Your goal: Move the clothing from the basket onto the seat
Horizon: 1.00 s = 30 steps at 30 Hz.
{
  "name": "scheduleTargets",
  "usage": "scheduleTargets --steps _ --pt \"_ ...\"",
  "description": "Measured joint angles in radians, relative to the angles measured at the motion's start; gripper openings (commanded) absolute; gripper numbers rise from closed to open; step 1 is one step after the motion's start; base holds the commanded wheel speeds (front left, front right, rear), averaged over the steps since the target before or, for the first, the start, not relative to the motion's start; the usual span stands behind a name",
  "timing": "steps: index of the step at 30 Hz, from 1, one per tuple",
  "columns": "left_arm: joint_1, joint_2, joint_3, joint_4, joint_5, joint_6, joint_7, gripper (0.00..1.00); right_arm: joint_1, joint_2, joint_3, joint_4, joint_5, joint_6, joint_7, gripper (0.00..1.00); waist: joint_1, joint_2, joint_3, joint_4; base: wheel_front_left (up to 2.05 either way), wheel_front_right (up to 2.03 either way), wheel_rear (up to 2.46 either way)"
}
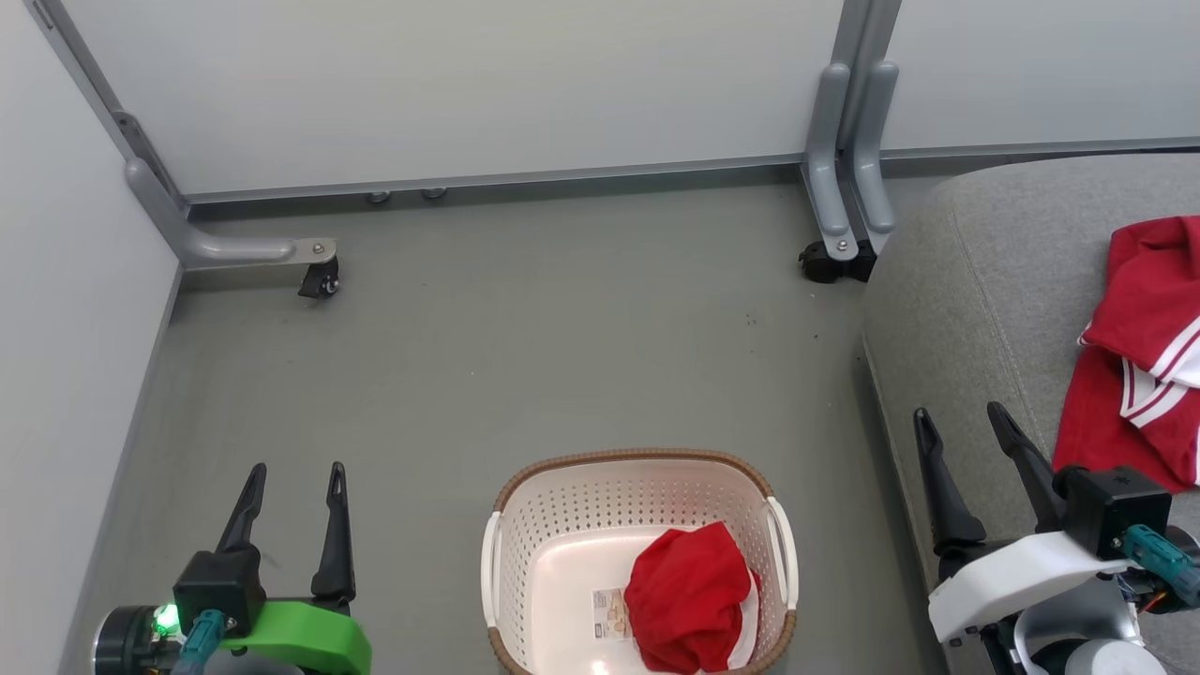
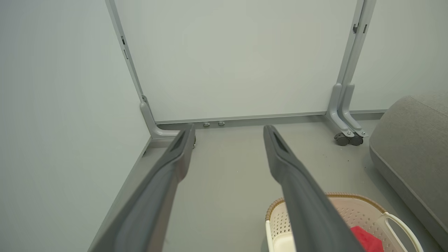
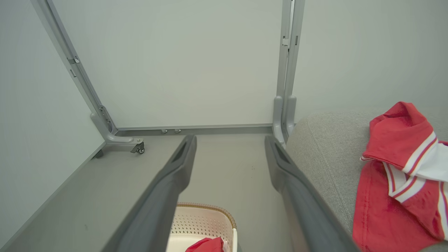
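A cream perforated basket with a brown rim stands on the floor at the bottom centre; a bunched red garment with a white part lies inside it beside a sticker. The basket's far rim shows in both wrist views. A second red garment with white stripe trim lies spread on the grey seat at the right. My left gripper hangs open over the floor left of the basket. My right gripper is open above the seat's left edge, empty.
Pale partition panels close off the back and left. Their grey feet carry castors on the floor. Grey floor stretches between the panels, the basket and the seat.
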Motion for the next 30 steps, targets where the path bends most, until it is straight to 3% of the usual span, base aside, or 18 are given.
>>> scheduleTargets --steps 13,24,30 --pt "-0.079 -0.039 -0.046 0.028 0.028 -0.031 0.0 1.0 -0.1 0.0 0.032 -0.04 -0.019 0.0 -0.002 1.0 0.0 0.0 0.085 -0.026 0.0 0.0 0.0" --pt "-0.287 -0.078 -0.145 0.15 0.022 -0.084 0.0 1.0 -0.258 0.0 0.042 -0.087 -0.014 0.0 -0.044 1.0 0.0001 0.0 0.264 -0.072 0.0 0.0 0.0" --pt "-0.411 -0.086 -0.248 0.265 0.036 -0.102 0.0 1.0 -0.324 -0.001 0.031 -0.097 -0.005 0.0 -0.08 1.0 0.0002 0.0 0.38 -0.1 0.0 0.0 0.0"
